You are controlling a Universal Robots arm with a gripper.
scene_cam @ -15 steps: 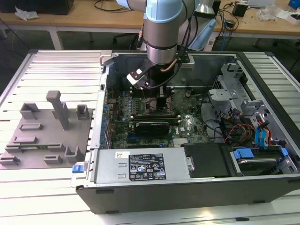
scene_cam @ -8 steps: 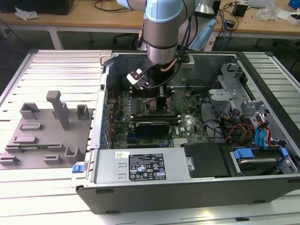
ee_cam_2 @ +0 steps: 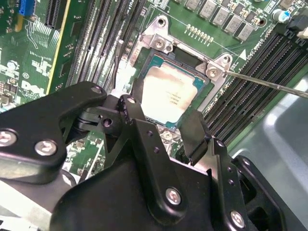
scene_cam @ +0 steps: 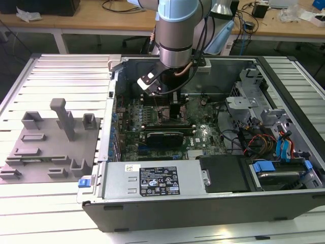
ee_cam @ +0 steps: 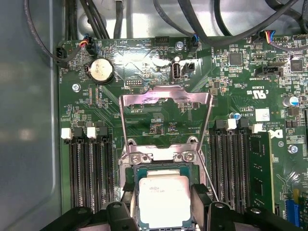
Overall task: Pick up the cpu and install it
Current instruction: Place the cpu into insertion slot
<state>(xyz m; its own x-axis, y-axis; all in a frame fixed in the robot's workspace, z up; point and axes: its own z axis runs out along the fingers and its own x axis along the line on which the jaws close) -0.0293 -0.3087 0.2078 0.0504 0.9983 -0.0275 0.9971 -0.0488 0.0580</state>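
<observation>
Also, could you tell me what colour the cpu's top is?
Silvery-white cpu; first wrist view shows it best.

We see an open computer case [scene_cam: 203, 209] on the slatted bench [scene_cam: 66, 71], its green motherboard [scene_cam: 205, 133] exposed; a gray fixture tray [scene_cam: 40, 152] lies at the exterior view's left, beside it.

cpu [ee_cam: 163, 199] at socket [ee_cam_2: 214, 72], under end effector [ee_cam_2: 162, 113]

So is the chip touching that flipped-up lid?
Apart. In the first wrist view the metal lid stands open, and the cpu lies beyond its hinge, clear of it.
</observation>
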